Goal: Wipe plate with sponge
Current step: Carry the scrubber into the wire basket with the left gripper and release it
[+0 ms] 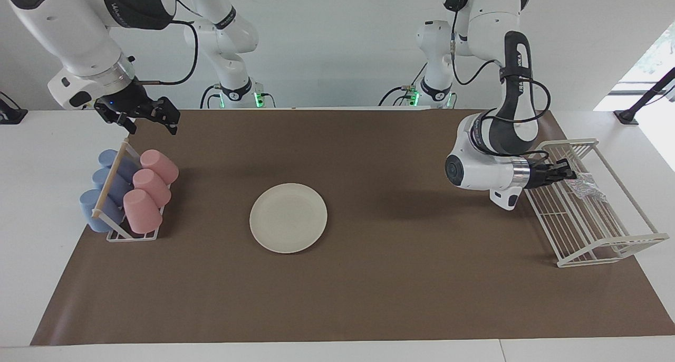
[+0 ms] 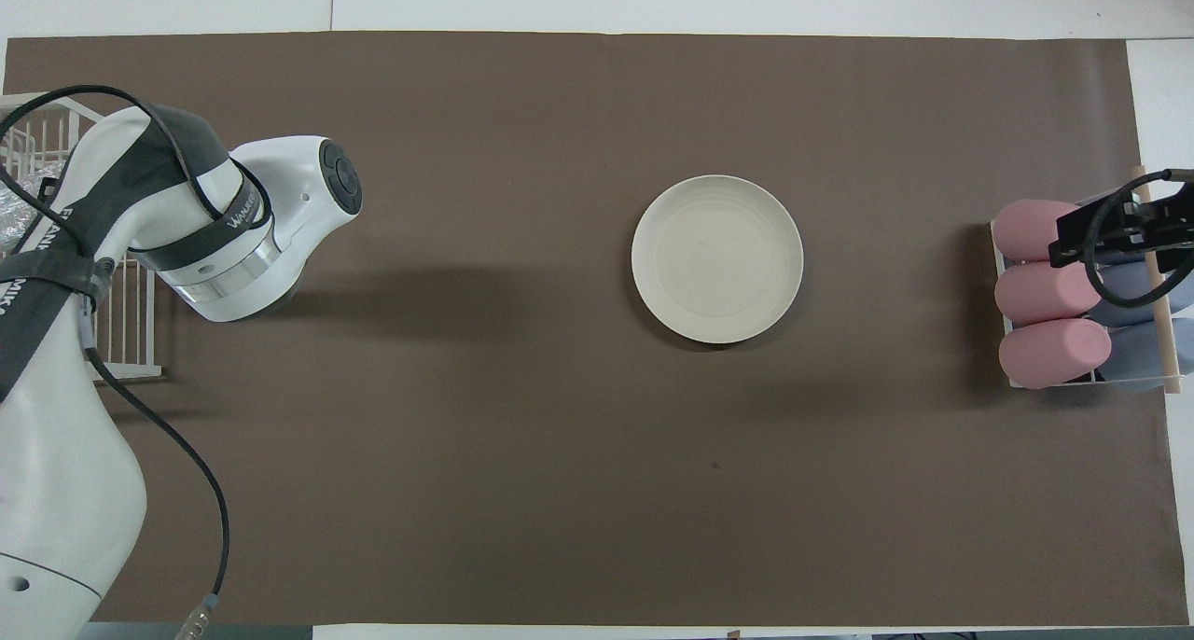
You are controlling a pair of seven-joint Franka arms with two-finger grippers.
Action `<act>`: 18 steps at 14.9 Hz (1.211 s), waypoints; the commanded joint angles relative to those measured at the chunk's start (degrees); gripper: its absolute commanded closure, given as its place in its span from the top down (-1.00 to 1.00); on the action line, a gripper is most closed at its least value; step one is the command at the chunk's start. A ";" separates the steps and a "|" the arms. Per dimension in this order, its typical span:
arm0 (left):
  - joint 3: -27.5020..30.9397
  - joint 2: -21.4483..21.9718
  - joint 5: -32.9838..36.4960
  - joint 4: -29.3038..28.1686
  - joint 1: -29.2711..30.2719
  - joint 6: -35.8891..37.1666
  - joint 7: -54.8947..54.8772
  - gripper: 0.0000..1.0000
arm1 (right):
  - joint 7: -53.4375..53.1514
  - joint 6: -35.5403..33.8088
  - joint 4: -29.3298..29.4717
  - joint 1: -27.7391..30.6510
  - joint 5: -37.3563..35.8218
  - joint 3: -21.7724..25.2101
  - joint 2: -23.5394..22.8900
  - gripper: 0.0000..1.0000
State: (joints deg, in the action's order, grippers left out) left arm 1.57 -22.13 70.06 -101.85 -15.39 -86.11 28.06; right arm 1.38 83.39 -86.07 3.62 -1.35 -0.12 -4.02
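Brown mat [image 1: 401, 298] surrounds plate [image 1: 288, 218], edges apart

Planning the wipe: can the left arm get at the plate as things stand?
Probably yes: the plate lies bare on the brown mat, with nothing between it and the left end effector, shut on the sponge over the white rack.

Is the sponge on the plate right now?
No, the plate is bare in the middle of the mat, while the sponge is over at the white wire rack, pinched by the left gripper.
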 commanded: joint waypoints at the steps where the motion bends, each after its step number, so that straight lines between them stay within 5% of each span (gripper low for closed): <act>1: -0.51 1.03 -0.36 -2.13 0.09 -1.78 2.70 -1.00 | 2.04 0.28 -0.32 1.04 -1.29 -0.67 0.77 1.00; 6: -0.51 1.03 -1.42 -2.13 0.53 -3.54 2.70 -1.00 | 1.60 0.45 -0.32 0.68 -1.29 -0.67 0.94 1.00; 7: -0.51 0.95 -1.94 -2.13 0.53 -3.80 2.79 -0.66 | 1.52 0.37 -0.41 0.77 -1.29 -0.67 0.94 1.00; 8: -0.51 0.94 -2.12 -2.13 0.62 -4.24 2.88 0.49 | 1.52 0.37 -0.41 0.77 -1.29 -0.67 0.94 1.00; 9: -0.43 0.94 -2.04 -2.04 0.62 -4.50 2.97 0.99 | 1.52 0.37 -0.41 0.77 -1.29 -0.67 1.03 1.00; 18: -0.51 1.12 -3.52 -0.73 0.62 -5.12 2.35 1.00 | 1.60 0.28 -0.41 0.77 -1.20 -0.75 1.21 1.00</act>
State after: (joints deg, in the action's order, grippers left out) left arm 1.22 -22.04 68.34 -102.64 -15.25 -90.21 30.37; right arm 1.70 83.39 -86.02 3.61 -1.61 -0.21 -3.53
